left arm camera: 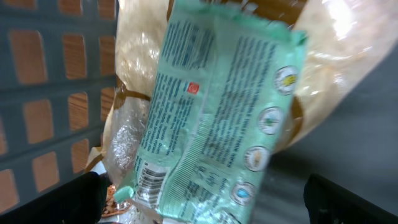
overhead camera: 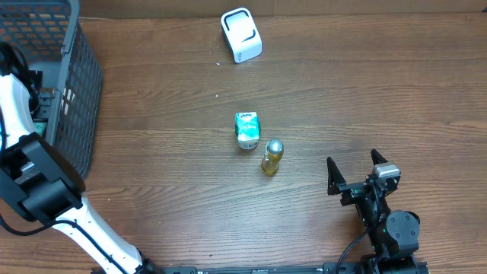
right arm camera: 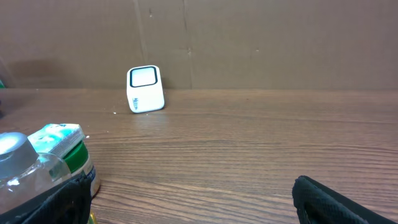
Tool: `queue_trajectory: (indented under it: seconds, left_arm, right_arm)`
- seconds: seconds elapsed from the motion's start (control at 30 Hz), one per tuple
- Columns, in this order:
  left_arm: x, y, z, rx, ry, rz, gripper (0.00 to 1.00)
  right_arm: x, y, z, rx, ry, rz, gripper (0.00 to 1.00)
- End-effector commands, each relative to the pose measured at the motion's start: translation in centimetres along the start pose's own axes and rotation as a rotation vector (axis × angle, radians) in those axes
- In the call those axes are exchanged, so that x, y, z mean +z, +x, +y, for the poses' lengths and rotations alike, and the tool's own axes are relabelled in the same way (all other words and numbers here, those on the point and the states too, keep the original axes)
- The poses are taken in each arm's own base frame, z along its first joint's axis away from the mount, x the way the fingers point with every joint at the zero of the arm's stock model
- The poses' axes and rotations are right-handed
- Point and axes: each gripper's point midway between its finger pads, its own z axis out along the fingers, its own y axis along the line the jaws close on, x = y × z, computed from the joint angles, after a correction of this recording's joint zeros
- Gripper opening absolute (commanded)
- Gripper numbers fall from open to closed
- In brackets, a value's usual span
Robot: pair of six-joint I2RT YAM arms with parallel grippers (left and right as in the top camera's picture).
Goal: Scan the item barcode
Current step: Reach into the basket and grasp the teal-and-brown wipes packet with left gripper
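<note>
Left pincer [left arm camera: 202,190] is fully open and holding nothing. It's down inside the basket [overhead camera: 76,84] at the far left, with a finger at each bottom corner of the wrist view. The target, as I read it, is the mint-green packet [left arm camera: 217,112] right in front of it, lying tilted on top of clear crinkly bags [left arm camera: 348,50]. I can't tell whether my fingers are touching it yet. Its barcode [left arm camera: 149,180] is face up, at the near left corner of the packet. It looks like thin glossy film, so I expect it to be light, floppy and a bit slick. It'll probably fold or droop if I hold it by one end. My plan is to pinch across the narrow width mid-body, or on the sealed edge opposite the code, and keep the pads off the barcode. The main risk is catching the bag underneath along with it. Right pincer [overhead camera: 352,160] is wide open and empty too, parked near right above the table [overhead camera: 380,91]. The scanner [overhead camera: 241,35] sits at far centre, well away from the basket. A carton [overhead camera: 247,128] and a bottle [overhead camera: 272,157] stand mid-table, just beside each other.
</note>
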Motion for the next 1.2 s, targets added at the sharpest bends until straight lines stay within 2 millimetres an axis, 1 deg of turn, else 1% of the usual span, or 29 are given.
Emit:
queue_trajectory:
  seconds: [0.0,0.13,0.27,0.43,0.63,0.9,0.97,1.07,1.13,1.17]
  left_arm:
    - [0.8,0.0,0.5,-0.004,0.035,-0.014,1.0]
    - [1.1,0.3,0.9,-0.024,0.064,-0.025,1.0]
    - [1.3,0.2,0.3,-0.043,0.15,-0.06,1.0]
    - [1.6,0.8,1.2,-0.052,0.149,-0.055,1.0]
    - [2.0,0.6,1.0,-0.059,0.176,-0.067,0.99]
    - [5.2,1.9,-0.9,-0.04,0.218,0.015,1.0]
    - [6.2,2.5,-1.0,-0.046,0.203,0.051,1.0]
    - [6.7,3.0,-0.8,-0.056,0.178,0.078,1.0]
    - [6.7,2.9,-0.7,-0.064,0.176,0.075,0.93]
    - [6.7,2.9,-0.7,-0.072,0.175,0.075,0.86]
  right_arm:
    - [0.1,0.4,-0.3,-0.003,0.013,0.007,1.0]
    - [0.1,0.4,-0.3,-0.003,0.013,0.007,1.0]
    - [0.1,0.4,-0.3,-0.003,0.013,0.007,1.0]
    - [0.1,0.4,-0.3,-0.003,0.013,0.007,1.0]
    - [0.1,0.4,-0.3,-0.003,0.013,0.007,1.0]
    - [0.1,0.4,-0.3,-0.003,0.013,0.007,1.0]
    - [0.1,0.4,-0.3,-0.003,0.013,0.007,1.0]
    - [0.1,0.4,-0.3,-0.003,0.013,0.007,1.0]
    - [0.1,0.4,-0.3,-0.003,0.013,0.007,1.0]
    - [0.1,0.4,-0.3,-0.003,0.013,0.007,1.0]
